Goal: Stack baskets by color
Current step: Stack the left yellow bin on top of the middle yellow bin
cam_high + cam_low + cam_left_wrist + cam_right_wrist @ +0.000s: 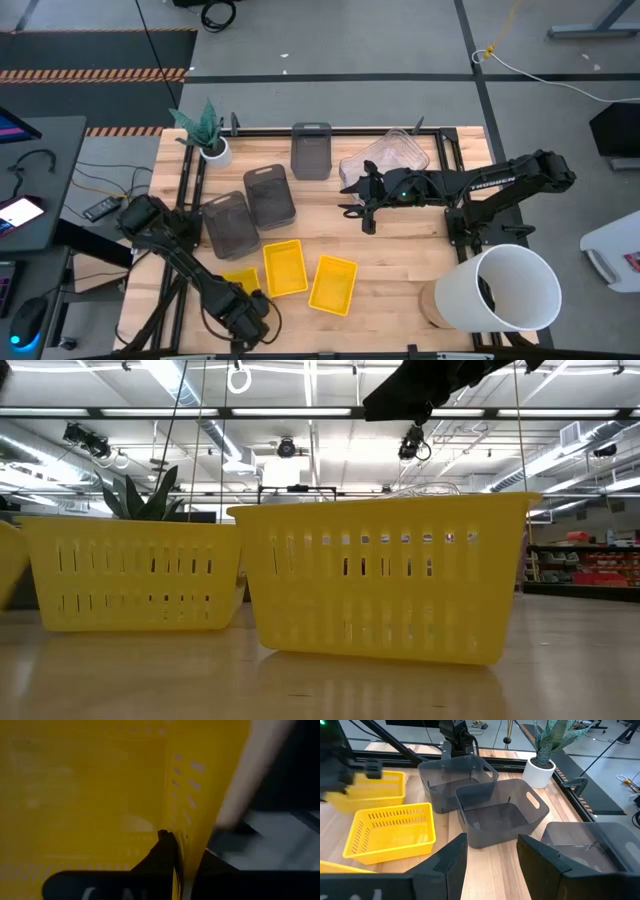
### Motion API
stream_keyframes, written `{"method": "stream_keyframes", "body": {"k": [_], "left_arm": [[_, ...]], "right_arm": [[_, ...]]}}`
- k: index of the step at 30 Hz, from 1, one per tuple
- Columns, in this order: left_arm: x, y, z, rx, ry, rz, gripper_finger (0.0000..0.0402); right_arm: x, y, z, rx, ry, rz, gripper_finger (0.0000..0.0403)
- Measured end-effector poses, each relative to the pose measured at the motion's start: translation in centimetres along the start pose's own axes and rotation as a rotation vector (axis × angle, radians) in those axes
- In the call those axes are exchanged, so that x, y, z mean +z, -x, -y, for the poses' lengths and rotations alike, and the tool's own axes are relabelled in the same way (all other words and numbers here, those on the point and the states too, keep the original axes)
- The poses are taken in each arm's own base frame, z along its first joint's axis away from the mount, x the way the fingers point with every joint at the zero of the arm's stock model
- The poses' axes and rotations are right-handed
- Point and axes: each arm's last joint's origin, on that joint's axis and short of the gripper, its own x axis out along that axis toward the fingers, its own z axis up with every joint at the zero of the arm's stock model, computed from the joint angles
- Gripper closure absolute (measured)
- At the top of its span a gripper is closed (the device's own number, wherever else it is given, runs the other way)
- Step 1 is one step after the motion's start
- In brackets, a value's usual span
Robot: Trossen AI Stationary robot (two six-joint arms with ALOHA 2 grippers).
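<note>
Baskets of thin slotted yellow plastic sit at the near edge of the bench (400, 245): one yellow basket (242, 281) at the near left, a second yellow basket (284, 267) just right of it, and a third yellow basket (333, 284) further right. Three grey baskets (270, 196) lie in the middle and far part, and a clear basket (385, 158) at the far right.

The left pincer (175, 851) is closed on the side wall of the near-left yellow basket, one finger inside and one outside. The right pincer (492, 851) hangs open over mid-bench, holding nothing, facing the grey baskets.

These bins look light and fairly stiff, though a thin slotted wall will probably flex when pinched at one point, so the basket may tilt as it rises. The smooth plastic could slip; a grip low on the wall near a corner seems safest. Nesting should need square alignment above the next yellow basket.
</note>
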Motion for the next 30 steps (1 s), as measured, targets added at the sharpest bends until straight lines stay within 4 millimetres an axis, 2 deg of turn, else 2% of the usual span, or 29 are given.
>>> {"method": "stream_keyframes", "body": {"k": [5,9,14,20,30], "left_arm": [[-0.9,3.9,1.7,-0.089,-0.042,0.031,0.0395],[-1.7,7.2,2.1,-0.077,-0.036,0.107,0.0395],[-2.4,9.7,1.7,-0.011,-0.025,0.153,0.0396],[-2.7,11.0,0.8,0.131,-0.054,0.2,0.0396],[0.4,11.9,-0.7,0.235,-0.023,0.423,0.0396]], "right_arm": [[0.0,0.0,0.0,0.0,0.0,0.0,0.0226],[0.0,0.0,0.0,0.0,0.0,0.0,0.0226],[0.0,0.0,0.0,0.0,0.0,0.001,0.0226],[0.0,0.0,0.0,0.0,0.0,0.001,0.0226],[0.1,0.0,0.0,-0.016,-0.002,0.007,0.0226]]}}
